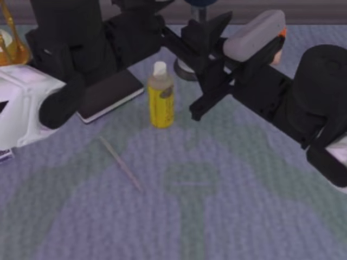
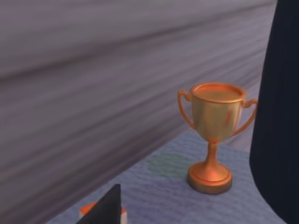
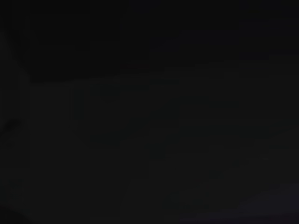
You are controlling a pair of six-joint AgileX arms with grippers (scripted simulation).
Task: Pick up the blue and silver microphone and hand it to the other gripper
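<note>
Both AgileX arms crowd the worktop's (image 1: 227,216) twelve o'clock edge, the right hand (image 1: 209,65) and left hand (image 1: 143,21) nearly meeting; grips cannot be told. The microphone (image 1: 199,4) sits behind them. Right wrist view is dark.

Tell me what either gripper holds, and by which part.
Cannot tell: the blue and silver microphone shows near the left gripper and right gripper, grip hidden.

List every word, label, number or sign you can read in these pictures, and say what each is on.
No text can be read.
Yellow bottle: a dark patch on its label, too blurred to read.
Gold trophy: no lettering visible.
Dark flat slab: blank.
The right wrist view is dark.
</note>
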